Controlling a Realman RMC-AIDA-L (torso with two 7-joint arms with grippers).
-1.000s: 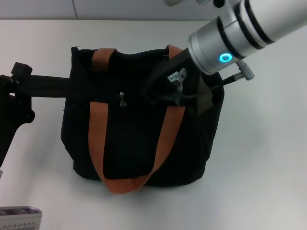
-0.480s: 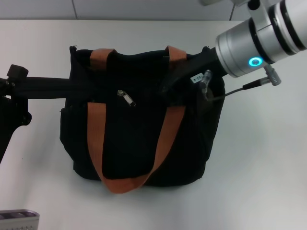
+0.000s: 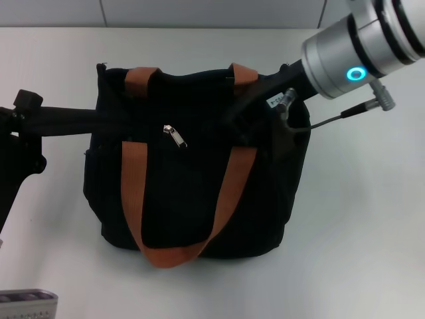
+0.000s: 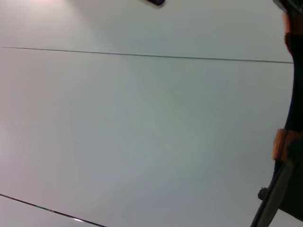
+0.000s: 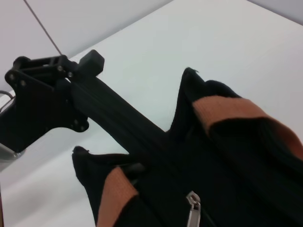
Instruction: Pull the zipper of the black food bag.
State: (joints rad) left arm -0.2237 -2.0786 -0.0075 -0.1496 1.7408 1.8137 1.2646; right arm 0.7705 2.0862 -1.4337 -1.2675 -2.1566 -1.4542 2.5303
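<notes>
The black food bag (image 3: 186, 193) stands mid-table with one orange handle draped over the front and the other over the back. Its silver zipper (image 3: 174, 135) pull lies free on the bag's top, left of centre; it also shows in the right wrist view (image 5: 191, 210). My left gripper (image 3: 109, 121) reaches in from the left, its fingers closed on the end of the bag's long black zipper strip. My right gripper (image 3: 240, 116) is closed at the bag's top near the middle, just right of the pull. Its fingers are dark against the fabric. The left wrist view catches only the bag's edge (image 4: 296, 94).
The bag sits on a white table (image 3: 358, 219) with open surface on the right and in front. A grey device (image 3: 23, 302) pokes in at the front left corner. A thin cable (image 3: 332, 119) hangs from my right wrist.
My right gripper has drawn back to the right and upward. The zipper pull now shows uncovered. The left arm has hardly moved.
</notes>
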